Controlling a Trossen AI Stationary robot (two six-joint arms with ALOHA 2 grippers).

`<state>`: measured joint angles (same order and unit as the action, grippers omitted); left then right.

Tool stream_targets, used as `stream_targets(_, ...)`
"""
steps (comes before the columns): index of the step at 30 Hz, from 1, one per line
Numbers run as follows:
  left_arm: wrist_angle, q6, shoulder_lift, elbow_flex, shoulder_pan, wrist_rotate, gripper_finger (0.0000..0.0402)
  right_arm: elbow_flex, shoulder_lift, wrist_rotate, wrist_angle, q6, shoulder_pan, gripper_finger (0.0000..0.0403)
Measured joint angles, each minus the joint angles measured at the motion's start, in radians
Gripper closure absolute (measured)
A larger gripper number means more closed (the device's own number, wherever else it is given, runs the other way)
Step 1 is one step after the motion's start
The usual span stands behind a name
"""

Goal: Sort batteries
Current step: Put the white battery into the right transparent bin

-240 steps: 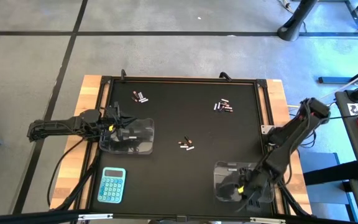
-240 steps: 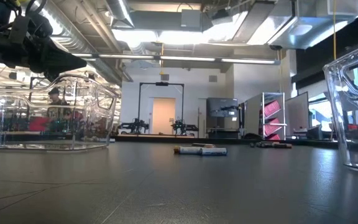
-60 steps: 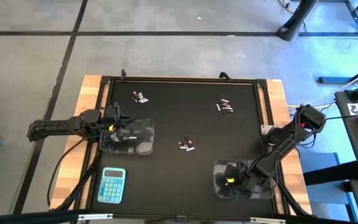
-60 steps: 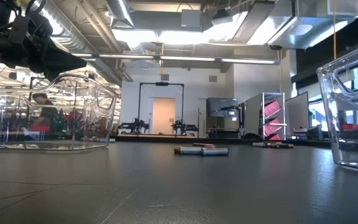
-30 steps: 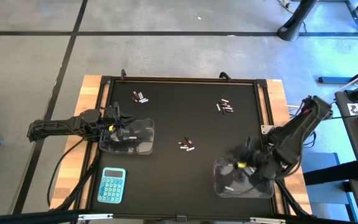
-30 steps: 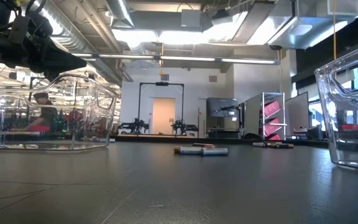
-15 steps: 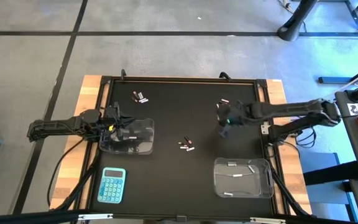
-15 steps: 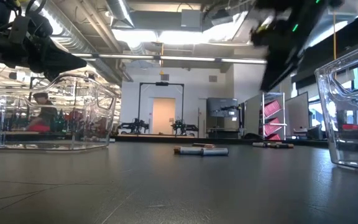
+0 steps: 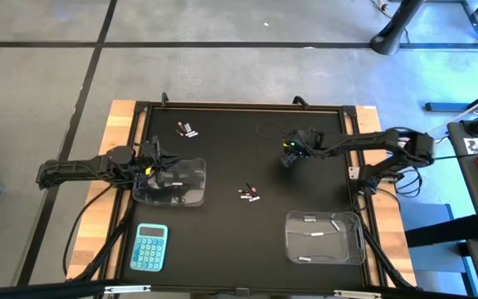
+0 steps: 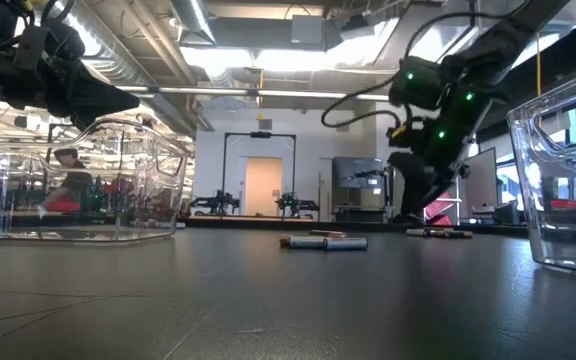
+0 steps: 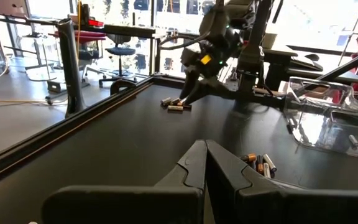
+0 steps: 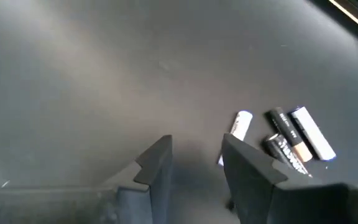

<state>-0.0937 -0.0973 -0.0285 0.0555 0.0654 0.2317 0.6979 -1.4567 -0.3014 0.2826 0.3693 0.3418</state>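
I hold the right gripper point(image 12: 194, 162), fingers parted and empty, just beside the batteries point(image 12: 288, 140) to pick one; the left gripper point(image 11: 205, 163) waits clenched near its tub point(image 9: 177, 183).

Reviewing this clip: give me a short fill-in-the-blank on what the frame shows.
The right gripper hovers, jaws ____, over a battery cluster.
The left gripper rests ____ at a clear tub.
The calculator is coloured ____.

Missing words: open; shut; blue
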Motion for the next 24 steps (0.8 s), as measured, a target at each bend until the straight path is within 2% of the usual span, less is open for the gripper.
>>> stream_targets(8, 0.0, 0.0, 0.0, 0.0, 0.0, 0.0, 0.0402, 0.0, -0.064, -0.034, -0.045, 0.047, 0.028, 0.0168)
stream_targets(11, 0.0, 0.0, 0.0, 0.0, 0.0, 0.0, 0.0402, 0.0, -0.075, -0.072, -0.028, 0.077, 0.047, 0.0155)
stream_targets(16, 0.0, 0.0, 0.0, 0.0, 0.0, 0.0, 0.0402, 0.0, -0.081, -0.04, -0.024, 0.098, 0.07, 0.0175)
stream_targets(24, 0.0, 0.0, 0.0, 0.0, 0.0, 0.0, 0.0402, 0.002, -0.116, 0.084, -0.002, 0.11, 0.107, 0.0248)
